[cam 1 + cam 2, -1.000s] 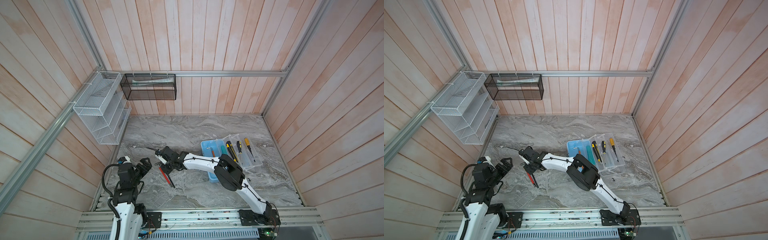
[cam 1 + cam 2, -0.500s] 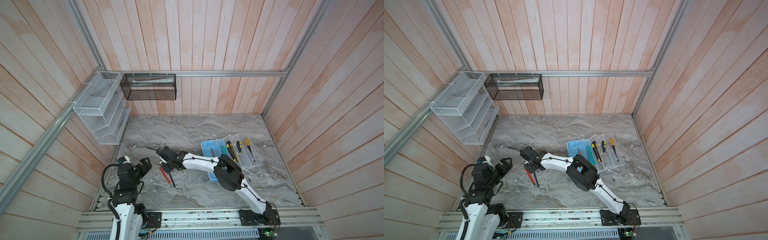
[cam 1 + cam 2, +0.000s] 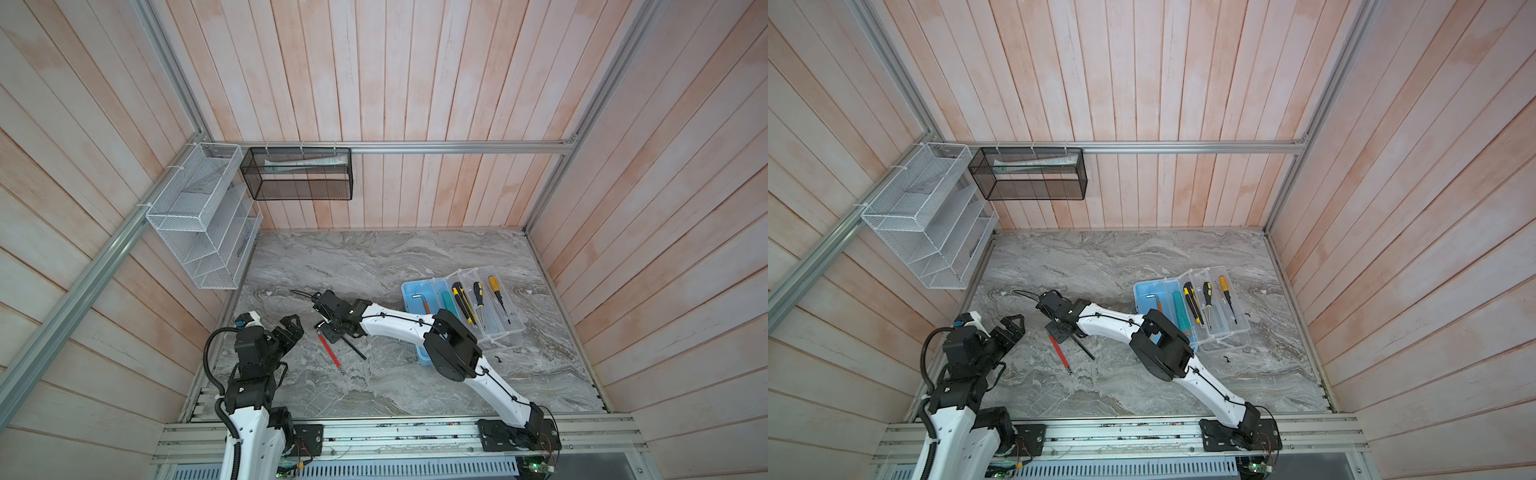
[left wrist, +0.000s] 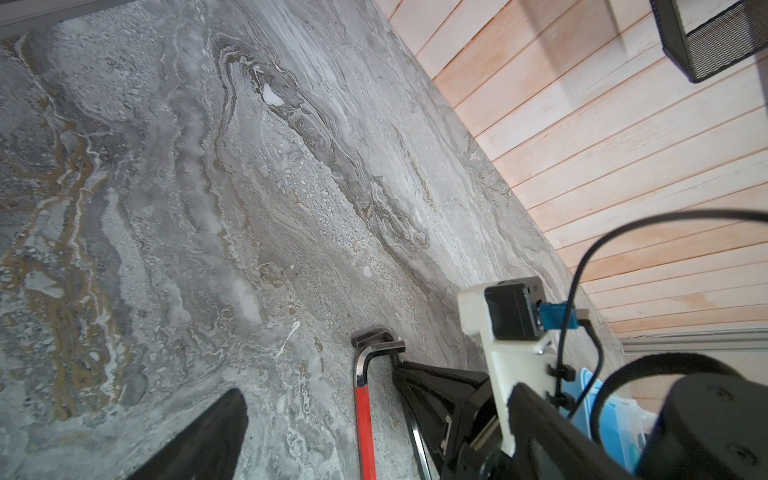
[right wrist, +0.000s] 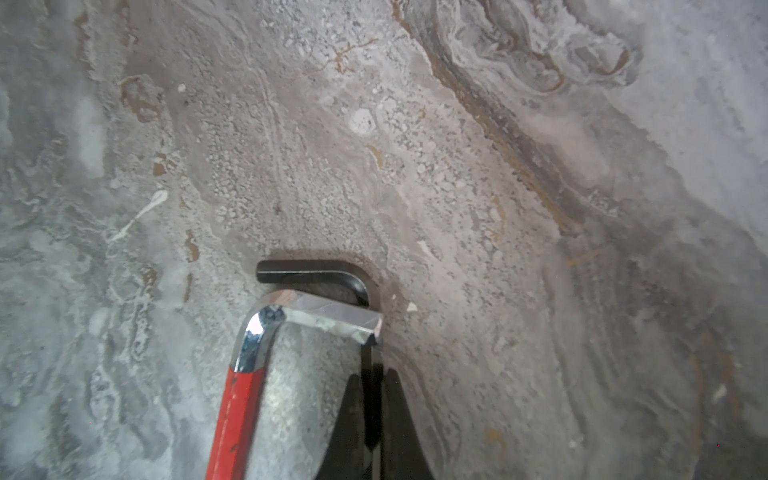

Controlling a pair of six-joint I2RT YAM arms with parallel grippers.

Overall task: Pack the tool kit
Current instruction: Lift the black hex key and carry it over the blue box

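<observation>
Just pinched right claw tight on the black hex key, on the worktop low and left of centre, touching the red hex key. Ready to lift toward the tool kit at right; keeps left claw wide.

**Box by the right edge, hex keys left of the middle**

A tool box is set on the tabletop near its right edge, midway between front and back. A tray is laid across the box's right side and overhangs it toward that edge. In the tray a utility knife is placed leftmost, a screwdriver beside it, and another screwdriver rightmost. Left of the middle, toward the front, a left hex key and a right hex key are laid with bent ends together, rearward.
</observation>
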